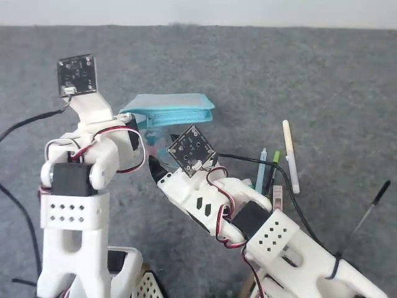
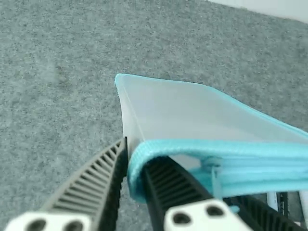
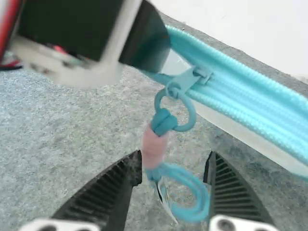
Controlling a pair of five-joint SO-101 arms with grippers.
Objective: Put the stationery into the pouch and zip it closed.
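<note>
Bracing: left gripper [image 2: 134, 159] clamped on translucent turquoise-edged zip pouch [image 2: 192, 115] | right gripper [image 3: 174, 159] open astride pink-and-turquoise cord pull [image 3: 155, 147], mid-frame | you pinch it, draw along teeth.

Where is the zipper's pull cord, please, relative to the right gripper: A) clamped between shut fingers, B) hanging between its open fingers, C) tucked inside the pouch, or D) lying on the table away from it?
B: the right wrist view shows the pull cord dangling from the pouch between the right gripper's parted fingers.
</note>
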